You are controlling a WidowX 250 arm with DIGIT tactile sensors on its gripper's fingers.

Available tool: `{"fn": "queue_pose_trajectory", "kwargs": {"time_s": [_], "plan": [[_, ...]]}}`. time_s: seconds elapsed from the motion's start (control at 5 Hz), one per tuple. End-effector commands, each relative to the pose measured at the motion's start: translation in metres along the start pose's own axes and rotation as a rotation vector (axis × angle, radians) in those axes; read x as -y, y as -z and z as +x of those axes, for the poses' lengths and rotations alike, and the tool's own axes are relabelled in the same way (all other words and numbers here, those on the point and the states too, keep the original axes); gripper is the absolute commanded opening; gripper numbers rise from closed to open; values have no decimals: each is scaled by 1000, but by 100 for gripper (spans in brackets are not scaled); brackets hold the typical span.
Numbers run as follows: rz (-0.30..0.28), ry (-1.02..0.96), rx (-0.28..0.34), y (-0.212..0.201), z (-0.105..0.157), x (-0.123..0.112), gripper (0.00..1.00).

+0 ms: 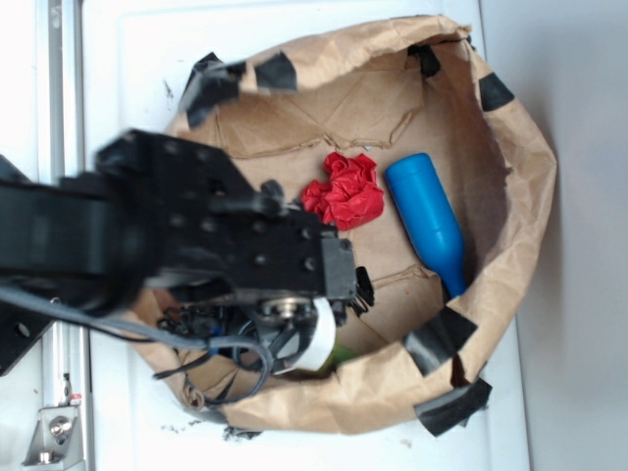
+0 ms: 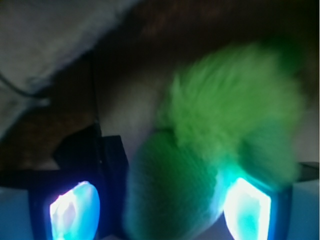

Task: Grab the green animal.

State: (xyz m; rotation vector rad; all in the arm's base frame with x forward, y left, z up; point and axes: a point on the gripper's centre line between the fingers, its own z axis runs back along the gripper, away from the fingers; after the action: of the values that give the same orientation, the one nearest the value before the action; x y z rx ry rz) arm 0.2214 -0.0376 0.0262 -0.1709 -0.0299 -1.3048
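Green animal point(image 2: 220, 140) between spread gripper point(image 2: 160, 207) pads point(image 2: 75, 210).

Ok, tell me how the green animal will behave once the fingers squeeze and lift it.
The green animal looks fuzzy and plush, so it will probably squash between the fingers rather than resist. It likely weighs little for its bulk. The furry surface should grip well, though a soft body may sag or twist when lifted.
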Motion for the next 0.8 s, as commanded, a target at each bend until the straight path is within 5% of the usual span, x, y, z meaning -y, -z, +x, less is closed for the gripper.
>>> {"fn": "queue_pose_trajectory", "kwargs": {"time_s": [0.0, 0.2, 0.6], "plan": [[31, -81, 58, 8, 3, 7, 0], [43, -93, 59, 6, 3, 5, 0], [110, -300, 171, -23, -8, -2, 0]]}}
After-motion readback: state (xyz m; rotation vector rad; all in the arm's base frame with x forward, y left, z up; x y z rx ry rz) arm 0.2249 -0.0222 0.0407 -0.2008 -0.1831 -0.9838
